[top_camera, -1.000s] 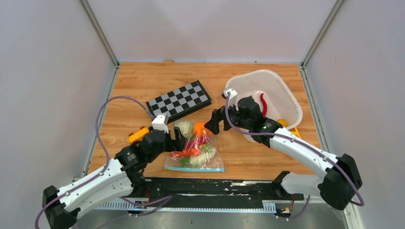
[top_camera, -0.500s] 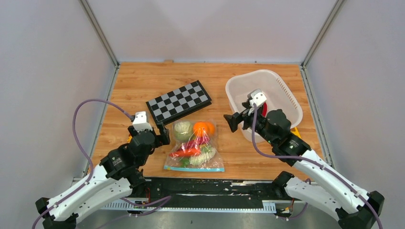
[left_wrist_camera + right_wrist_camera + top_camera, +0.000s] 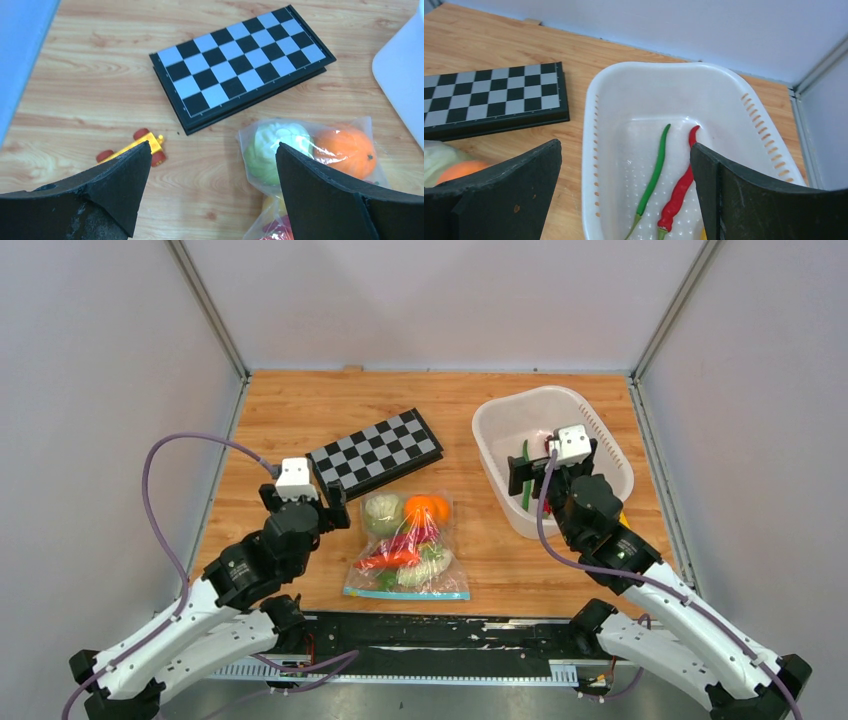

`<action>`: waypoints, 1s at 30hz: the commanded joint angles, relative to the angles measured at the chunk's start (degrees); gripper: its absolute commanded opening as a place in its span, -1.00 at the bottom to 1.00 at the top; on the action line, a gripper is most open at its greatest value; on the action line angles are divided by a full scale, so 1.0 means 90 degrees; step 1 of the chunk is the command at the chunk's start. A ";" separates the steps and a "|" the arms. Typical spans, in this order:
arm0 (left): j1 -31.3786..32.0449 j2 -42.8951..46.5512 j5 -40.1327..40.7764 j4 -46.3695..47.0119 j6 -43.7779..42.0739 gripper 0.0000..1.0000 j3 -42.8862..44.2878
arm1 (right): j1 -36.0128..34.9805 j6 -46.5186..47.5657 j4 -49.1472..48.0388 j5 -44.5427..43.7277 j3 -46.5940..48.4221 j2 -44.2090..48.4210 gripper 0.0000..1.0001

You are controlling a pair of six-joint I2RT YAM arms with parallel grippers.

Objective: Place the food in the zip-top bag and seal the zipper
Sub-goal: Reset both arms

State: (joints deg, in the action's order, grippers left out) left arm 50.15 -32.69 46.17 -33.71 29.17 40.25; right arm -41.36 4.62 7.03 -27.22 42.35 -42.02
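Below your right end effector (image 3: pixel 625 147), jaws apart, slender green pepper (image 3: pixel 655 172) and red pepper (image 3: pixel 680 190) in perforated white basket (image 3: pixel 644 67), right of your left end effector (image 3: pixel 213 146), also apart, crinkly zip-top bag (image 3: pixel 310 131) holding orange (image 3: pixel 345 150)

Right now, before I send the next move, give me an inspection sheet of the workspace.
Surface: wooden table, flat, no spills seen.
Job's things: zip-top bag lies flat between the arms, with the orange, the cabbage and other food inside. The zipper is on its near edge; I cannot tell whether it is sealed. The green pepper and red pepper lie in the white basket.
Clutter: chessboard, yellow toy car.
Grippers: left gripper open and empty; right gripper open and empty over the basket.
Cables: purple cable on each arm, clear of the items.
Surroundings: grey walls; nothing else seen.
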 commanded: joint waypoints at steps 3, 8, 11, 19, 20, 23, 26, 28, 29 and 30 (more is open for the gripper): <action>-0.0094 -0.0313 0.0272 0.0805 -0.1710 1.00 0.0672 | 0.0376 -0.0291 0.0154 -0.0751 0.0180 0.0011 1.00; -0.1071 -0.0865 -0.0914 0.0851 -0.1958 1.00 0.1144 | 0.1471 -0.0950 0.0567 0.0273 0.0530 -0.0220 1.00; -0.2323 -0.1066 -0.2030 0.0808 -0.1546 1.00 0.1374 | 0.2097 -0.1241 0.0763 0.0868 0.0804 -0.0433 1.00; -0.3434 -0.1766 -0.2874 0.0160 -0.0892 1.00 0.2244 | 0.3180 -0.1568 0.1341 0.2380 0.1539 -0.1204 1.00; -0.3436 -0.1743 -0.2756 0.0074 -0.0619 1.00 0.2194 | 0.3180 -0.1577 0.1412 0.2468 0.1598 -0.1204 1.00; -0.3434 -0.1519 -0.2366 -0.0237 -0.0111 1.00 0.1967 | 0.3180 -0.1529 0.1499 0.3037 0.1577 -0.1031 1.00; -0.3434 -0.1141 -0.2176 -0.0376 0.0048 1.00 0.1721 | 0.3185 -0.1683 0.1515 0.3538 0.1386 -0.0755 1.00; -0.3434 -0.0889 -0.2163 -0.0298 0.0044 1.00 0.1611 | 0.3180 -0.1875 0.1461 0.3647 0.1272 -0.0598 1.00; -0.3434 -0.0786 -0.2156 -0.0234 0.0038 1.00 0.1564 | 0.3187 -0.1889 0.1376 0.3718 0.1203 -0.0524 1.00; -0.3434 -0.0692 -0.2155 -0.0165 0.0019 1.00 0.1539 | 0.3181 -0.1884 0.1300 0.3744 0.1128 -0.0481 1.00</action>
State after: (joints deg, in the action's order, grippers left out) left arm 19.46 -42.63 24.93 -35.88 26.87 54.76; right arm -12.82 -9.69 20.73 1.48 53.89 -49.23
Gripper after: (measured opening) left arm 0.998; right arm 0.998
